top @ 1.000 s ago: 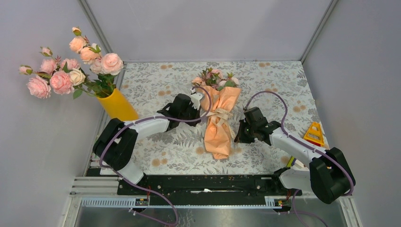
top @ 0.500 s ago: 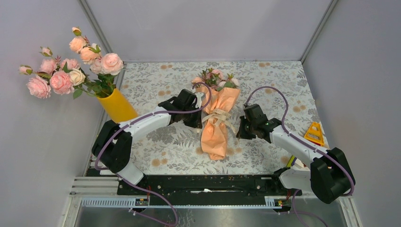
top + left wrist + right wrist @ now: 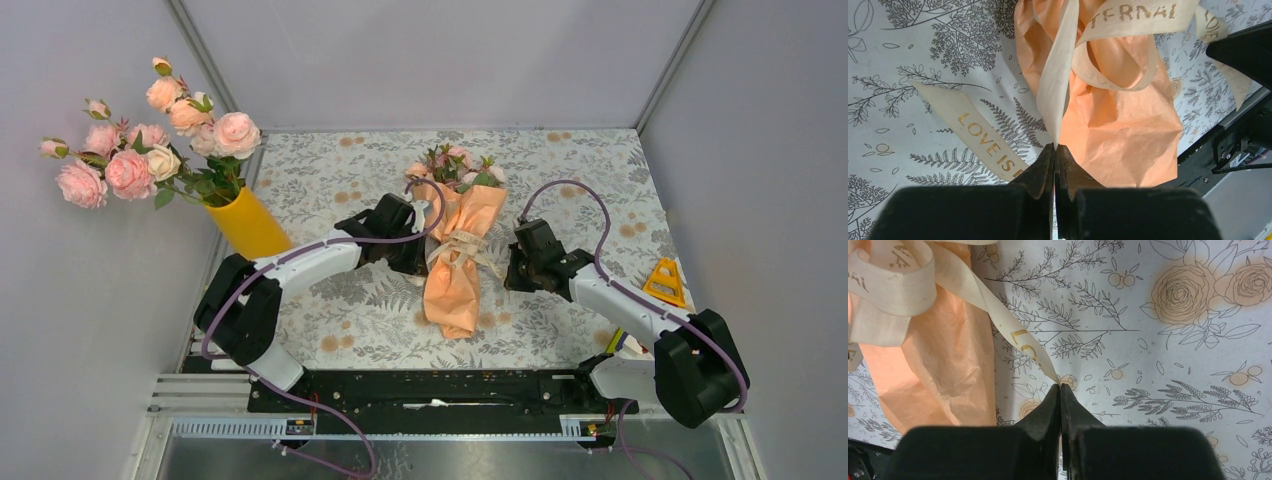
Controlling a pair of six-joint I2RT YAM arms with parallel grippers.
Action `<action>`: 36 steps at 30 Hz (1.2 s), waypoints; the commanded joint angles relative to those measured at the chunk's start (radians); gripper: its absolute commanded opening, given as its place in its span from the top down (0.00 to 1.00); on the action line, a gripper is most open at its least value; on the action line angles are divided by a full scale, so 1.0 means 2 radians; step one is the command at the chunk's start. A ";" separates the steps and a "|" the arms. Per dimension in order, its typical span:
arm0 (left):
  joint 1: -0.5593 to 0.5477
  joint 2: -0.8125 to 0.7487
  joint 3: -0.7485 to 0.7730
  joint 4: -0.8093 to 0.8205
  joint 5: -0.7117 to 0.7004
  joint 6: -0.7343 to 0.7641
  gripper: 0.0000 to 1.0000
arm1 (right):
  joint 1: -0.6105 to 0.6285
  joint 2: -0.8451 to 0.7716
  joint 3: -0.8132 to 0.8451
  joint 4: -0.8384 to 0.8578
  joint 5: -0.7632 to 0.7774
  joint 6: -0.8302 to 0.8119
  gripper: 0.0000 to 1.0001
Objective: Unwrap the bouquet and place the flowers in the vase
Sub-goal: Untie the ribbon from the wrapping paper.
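The bouquet [image 3: 455,270], a cone of peach-orange paper tied with a beige ribbon [image 3: 462,246], lies mid-table with its flowers [image 3: 455,165] pointing to the far side. My left gripper [image 3: 420,262] is at the cone's left side. In the left wrist view it [image 3: 1056,146] is shut on a ribbon strand [image 3: 1058,85] that runs up to the loosened bow over the paper [image 3: 1128,130]. On the right side, my right gripper [image 3: 510,278] [image 3: 1060,385] is shut on the tip of another ribbon tail [image 3: 1013,330]. The yellow vase [image 3: 248,222] stands at the left table edge.
The vase holds a big bunch of pale pink and peach roses [image 3: 150,140] that leans out over the left wall. A yellow triangular object [image 3: 665,282] lies near the right edge. A loose printed ribbon tail [image 3: 978,135] rests flat on the patterned cloth.
The left gripper has moved slightly toward me, up against the cone. The bouquet's lower end has shifted slightly left. The right gripper has edged away from me, still pinching its ribbon tail.
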 commanded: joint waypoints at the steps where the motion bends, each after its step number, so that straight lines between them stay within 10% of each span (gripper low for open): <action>1: -0.001 -0.020 -0.013 0.044 0.002 -0.005 1.00 | -0.002 0.007 0.006 0.019 0.017 -0.002 1.00; 36: 0.057 -0.107 -0.109 0.085 -0.133 -0.016 1.00 | -0.024 0.008 -0.007 -0.006 0.073 0.019 1.00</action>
